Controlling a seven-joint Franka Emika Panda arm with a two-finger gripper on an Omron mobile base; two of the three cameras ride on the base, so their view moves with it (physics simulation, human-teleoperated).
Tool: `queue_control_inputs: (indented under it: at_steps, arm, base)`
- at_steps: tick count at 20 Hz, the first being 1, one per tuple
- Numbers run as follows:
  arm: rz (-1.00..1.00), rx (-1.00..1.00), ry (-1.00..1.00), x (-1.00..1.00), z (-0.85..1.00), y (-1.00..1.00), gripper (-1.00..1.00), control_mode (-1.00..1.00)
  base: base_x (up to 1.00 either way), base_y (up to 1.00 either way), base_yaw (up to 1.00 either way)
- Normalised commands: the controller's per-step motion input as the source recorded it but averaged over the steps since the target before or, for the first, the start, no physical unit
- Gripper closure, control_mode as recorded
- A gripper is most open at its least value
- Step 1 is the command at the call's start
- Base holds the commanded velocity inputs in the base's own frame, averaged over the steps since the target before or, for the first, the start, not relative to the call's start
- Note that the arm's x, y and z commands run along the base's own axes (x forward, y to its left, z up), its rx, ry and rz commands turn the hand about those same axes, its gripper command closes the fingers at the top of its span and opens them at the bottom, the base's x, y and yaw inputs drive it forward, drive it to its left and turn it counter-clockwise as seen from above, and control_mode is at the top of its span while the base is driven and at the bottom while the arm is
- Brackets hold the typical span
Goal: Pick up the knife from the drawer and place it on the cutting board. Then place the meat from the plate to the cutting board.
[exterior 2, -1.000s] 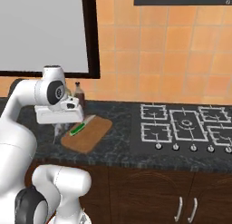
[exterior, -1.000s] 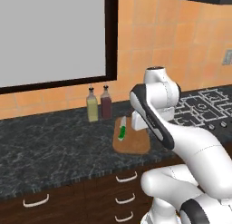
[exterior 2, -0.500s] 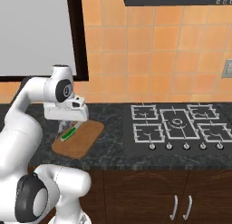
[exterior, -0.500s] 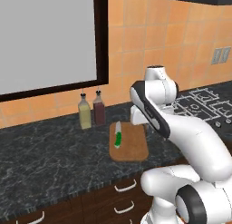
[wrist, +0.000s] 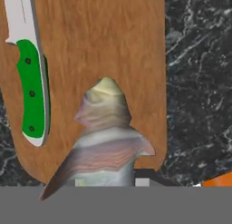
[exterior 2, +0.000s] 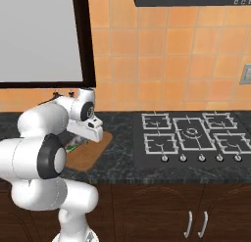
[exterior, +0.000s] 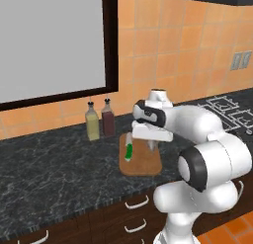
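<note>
My gripper (exterior: 152, 147) hangs over the right part of the cutting board (exterior: 143, 165), shut on the meat (wrist: 107, 136), a pale grey-white strip with pinkish folds that hangs down towards the wood. The knife (wrist: 30, 80) lies flat on the board (wrist: 104, 37) to the left of the meat, green handle near me and blade pointing away. In the left base view the knife (exterior: 129, 150) lies along the board's left side. From the right base view, the gripper (exterior 2: 78, 140) is above the board (exterior 2: 91, 153). The plate and the drawer's inside are out of view.
Two bottles (exterior: 92, 122) (exterior: 107, 118) stand on the black counter behind the board. The gas hob (exterior 2: 191, 133) lies to the right. Shut drawer fronts (exterior: 136, 203) and cupboard doors (exterior 2: 196, 224) run below the counter. A dark-framed window fills the wall at the left.
The whole picture has shifted with the base. The gripper has moved over the board's right part with the meat in it; the knife has not moved on the board.
</note>
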Motion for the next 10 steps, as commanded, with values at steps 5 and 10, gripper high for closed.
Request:
queue_control_inputs:
  at_steps: [5, 10]
  arm:
    - [-0.05, -0.09, -0.02, 0.71, -0.71, 0.18, 1.0, -1.0]
    - [0.0, -0.08, -0.07, 0.17, -0.53, -0.02, -1.0, -1.0]
  base:
    - [0.0, 0.0, 0.0]
    - [0.0, 0.0, 0.0]
